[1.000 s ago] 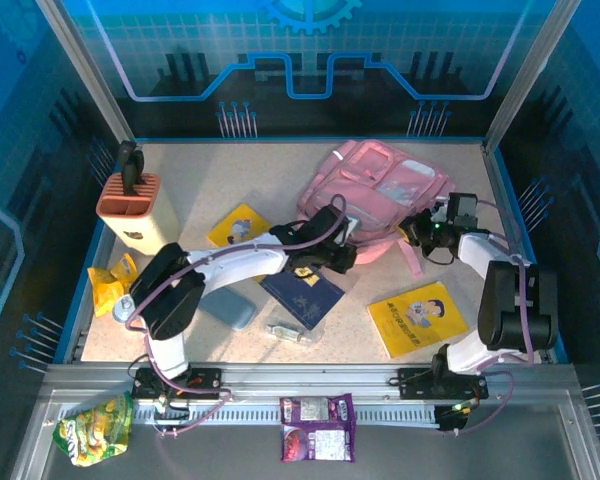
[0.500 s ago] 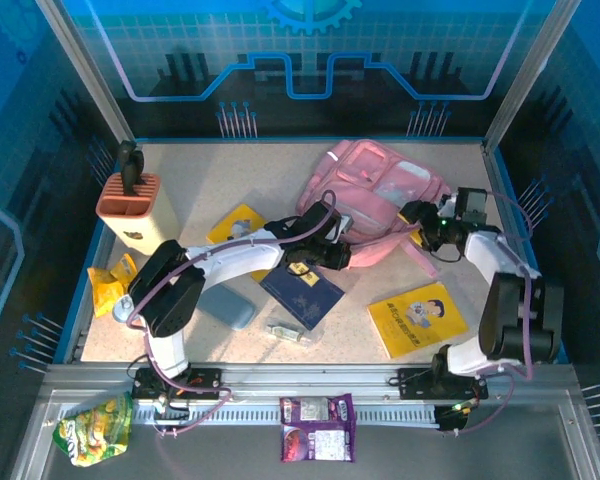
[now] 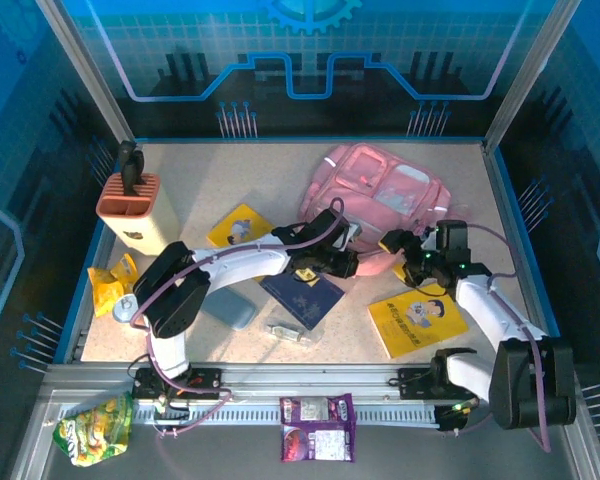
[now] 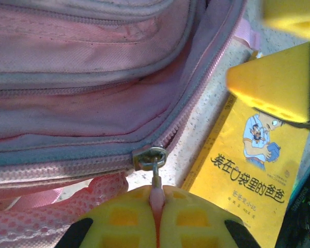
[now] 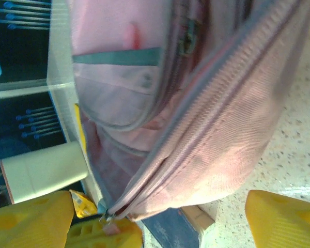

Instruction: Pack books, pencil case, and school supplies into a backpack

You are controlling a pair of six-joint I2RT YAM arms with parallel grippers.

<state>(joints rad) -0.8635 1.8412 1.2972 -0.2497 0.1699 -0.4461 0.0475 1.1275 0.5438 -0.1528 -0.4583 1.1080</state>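
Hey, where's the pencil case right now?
In the top view, the pencil case lies flat on the table, left of centre toward the near edge, just left of the navy book.

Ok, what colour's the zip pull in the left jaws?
Pink pull on a metal slider; left wrist view.

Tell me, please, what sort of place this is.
Probably a robot test cell, not a classroom: a speckled table enclosed by blue printed panels, two arms bolted to a rail at its near edge, and a backpack laid out.
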